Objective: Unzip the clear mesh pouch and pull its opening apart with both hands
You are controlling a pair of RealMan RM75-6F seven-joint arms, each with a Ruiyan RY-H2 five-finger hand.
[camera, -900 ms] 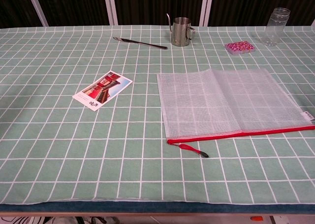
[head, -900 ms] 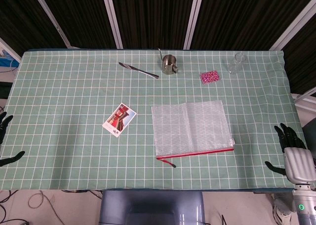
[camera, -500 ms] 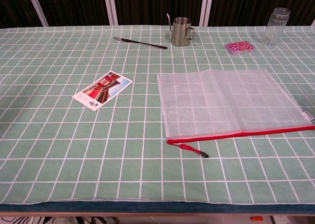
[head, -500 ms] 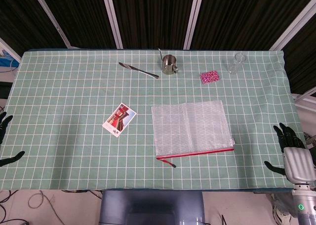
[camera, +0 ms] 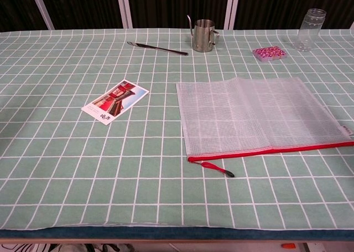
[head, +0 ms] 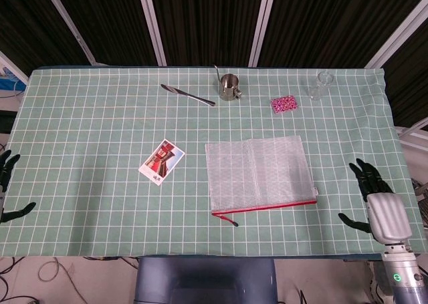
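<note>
The clear mesh pouch [head: 257, 172] [camera: 257, 114] lies flat on the green checked cloth, right of centre. Its red zipper [head: 267, 208] [camera: 271, 150] runs along the near edge and looks zipped, with the red pull tab [head: 227, 218] [camera: 214, 168] at the near left corner. My right hand [head: 370, 196] hovers over the table's right edge, fingers spread, holding nothing, a little right of the pouch. My left hand [head: 8, 187] shows only partly at the far left edge, fingers apart and empty. The chest view shows neither hand.
A picture card [head: 162, 161] [camera: 115, 101] lies left of the pouch. Along the back stand a metal cup [head: 229, 86] [camera: 203, 35], a knife [head: 188, 95] [camera: 157, 47], a pink patterned packet [head: 283, 103] [camera: 269, 53] and a glass jar [head: 320, 85] [camera: 308, 29].
My right hand has moved left, inward over the table edge toward the pouch. The left hand has barely shifted. The pouch has not moved.
</note>
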